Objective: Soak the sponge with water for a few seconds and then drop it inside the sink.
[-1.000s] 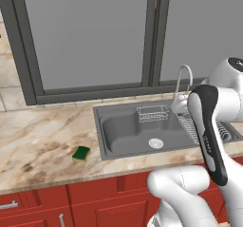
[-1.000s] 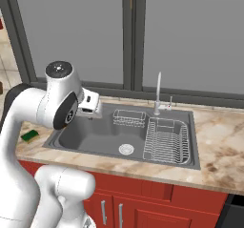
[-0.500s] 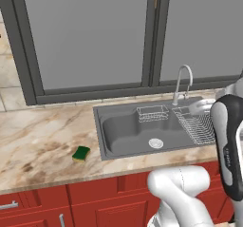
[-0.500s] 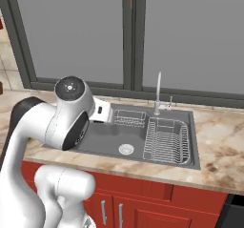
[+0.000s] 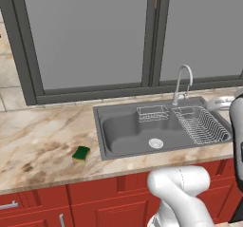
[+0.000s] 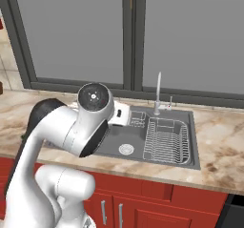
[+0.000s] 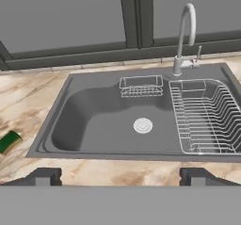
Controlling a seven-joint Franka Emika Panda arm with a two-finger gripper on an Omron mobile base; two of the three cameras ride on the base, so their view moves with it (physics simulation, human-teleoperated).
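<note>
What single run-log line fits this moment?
stage: before pickup | sponge: on counter left of sink, untouched | faucet: no water seen | gripper: jaws open, empty, facing the basin

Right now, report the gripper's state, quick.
Gripper: open, fingers spread wide and holding nothing; the sponge lies on the counter left of the sink.

Glossy white arm (image 6: 62, 131), dark joints
</note>
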